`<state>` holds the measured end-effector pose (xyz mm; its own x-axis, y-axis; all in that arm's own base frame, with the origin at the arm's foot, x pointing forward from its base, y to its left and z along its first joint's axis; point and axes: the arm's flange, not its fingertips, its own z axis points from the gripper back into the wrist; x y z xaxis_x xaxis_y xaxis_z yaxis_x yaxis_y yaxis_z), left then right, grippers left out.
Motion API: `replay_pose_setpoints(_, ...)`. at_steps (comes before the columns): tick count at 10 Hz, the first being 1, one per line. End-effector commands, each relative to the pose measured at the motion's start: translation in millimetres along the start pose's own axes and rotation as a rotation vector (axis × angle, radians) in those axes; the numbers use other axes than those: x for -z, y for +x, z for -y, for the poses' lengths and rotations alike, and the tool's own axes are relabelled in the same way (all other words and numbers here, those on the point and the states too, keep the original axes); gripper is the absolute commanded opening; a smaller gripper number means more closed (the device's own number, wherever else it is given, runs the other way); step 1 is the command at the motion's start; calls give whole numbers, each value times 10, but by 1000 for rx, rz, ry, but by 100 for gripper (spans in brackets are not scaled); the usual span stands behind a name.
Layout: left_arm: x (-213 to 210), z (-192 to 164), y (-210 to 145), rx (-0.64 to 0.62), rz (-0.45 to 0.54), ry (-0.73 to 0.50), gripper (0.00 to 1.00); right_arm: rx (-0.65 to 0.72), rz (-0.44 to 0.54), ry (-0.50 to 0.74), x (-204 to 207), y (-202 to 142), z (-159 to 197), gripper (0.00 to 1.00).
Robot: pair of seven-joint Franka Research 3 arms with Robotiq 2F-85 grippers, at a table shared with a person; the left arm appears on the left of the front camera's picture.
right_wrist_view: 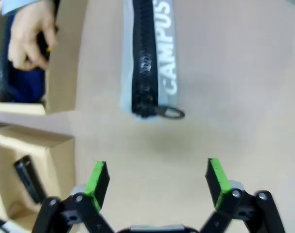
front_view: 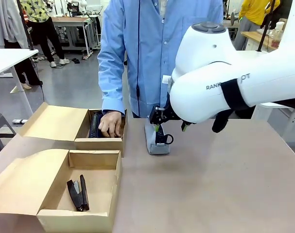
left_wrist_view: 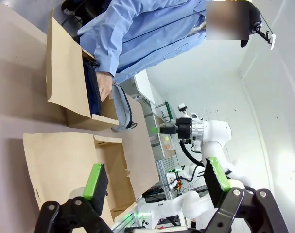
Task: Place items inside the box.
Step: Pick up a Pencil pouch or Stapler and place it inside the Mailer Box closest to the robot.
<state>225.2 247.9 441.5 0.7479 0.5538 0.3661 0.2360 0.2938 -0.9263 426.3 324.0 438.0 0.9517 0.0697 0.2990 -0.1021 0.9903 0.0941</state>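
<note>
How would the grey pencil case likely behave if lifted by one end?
The grey pencil case looks like soft fabric, so it would probably sag, not stay stiff. It seems to rest zip upward on a narrow base, so a sideways push may tip it.

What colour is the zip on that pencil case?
Black: the zip runs along the grey pencil case with white lettering. Right wrist view shows it best.

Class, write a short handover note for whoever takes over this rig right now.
Left gripper: open, holding nothing.
Right gripper: open, just short of the grey pencil case, which lies on the table.
Done: black stapler lies in the near box.
Person's hand rests in the far box, on the dark blue pouch.
Left: grasp the pencil case and box it.
</note>
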Motion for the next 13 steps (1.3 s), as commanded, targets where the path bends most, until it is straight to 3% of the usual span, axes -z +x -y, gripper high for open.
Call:
replay_pose_setpoints(1, 2, 11, 5, 20, 17, -21, 100, 16, 2, -25, 365, 595, -320, 100)
replay_pose_setpoints(3, 2, 11, 5, 20, 17, -21, 100, 50, 0, -54, 691, 857, -398, 100)
replay_pose_setpoints(7, 2, 11, 5, 20, 17, -21, 100, 68, -15, -91, 1052, 915, -474, 100)
replay_pose_setpoints(8, 2, 11, 5, 20, 17, -21, 100, 71, -18, -105, 1054, 910, -449, 40)
replay_pose_setpoints(9, 2, 11, 5, 20, 17, -21, 100, 75, -13, -117, 1060, 895, -436, 40)
replay_pose_setpoints(10, 2, 11, 5, 20, 17, -21, 100, 82, -21, -128, 1086, 888, -430, 0)
replay_pose_setpoints(11, 2, 11, 5, 20, 17, -21, 100, 76, -30, -138, 1132, 874, -440, 34)
replay_pose_setpoints(12, 2, 11, 5, 20, 17, -21, 100, 77, -36, -138, 1145, 861, -435, 0)
replay_pose_setpoints(13, 2, 11, 5, 20, 17, -21, 100, 83, -37, -146, 1147, 857, -425, 0)
